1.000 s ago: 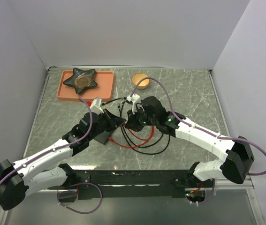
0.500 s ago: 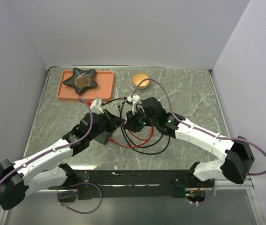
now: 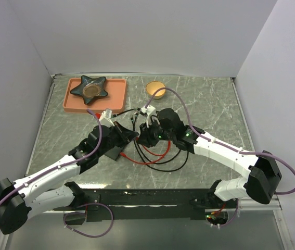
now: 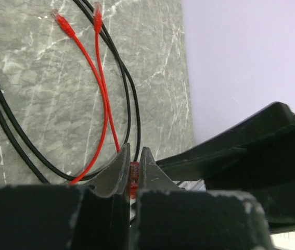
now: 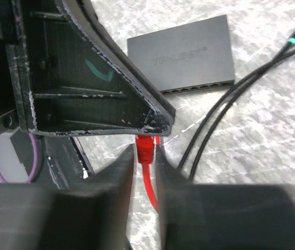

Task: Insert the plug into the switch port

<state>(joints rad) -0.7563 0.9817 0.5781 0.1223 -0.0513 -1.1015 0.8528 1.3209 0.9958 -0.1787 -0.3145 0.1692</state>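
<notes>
On the marble table [image 3: 209, 104] the flat black switch [image 5: 183, 54] lies a little left of the middle, with its row of ports [image 5: 199, 87] on one edge. I judge it is light and may slide when pushed. The red cable [image 4: 103, 88] is limp and will pull sideways. The plug [image 5: 146, 143] is in the middle, apart from the switch. It is small, hard and light, best taken by its sides with the front left free. The left gripper [image 4: 135, 151] is closed on it. The right gripper [image 5: 145, 152] is narrow and is opening around it.

Red plug [image 5: 146, 148], matte black switch [image 5: 181, 54], grey-veined table [image 3: 209, 99]
</notes>
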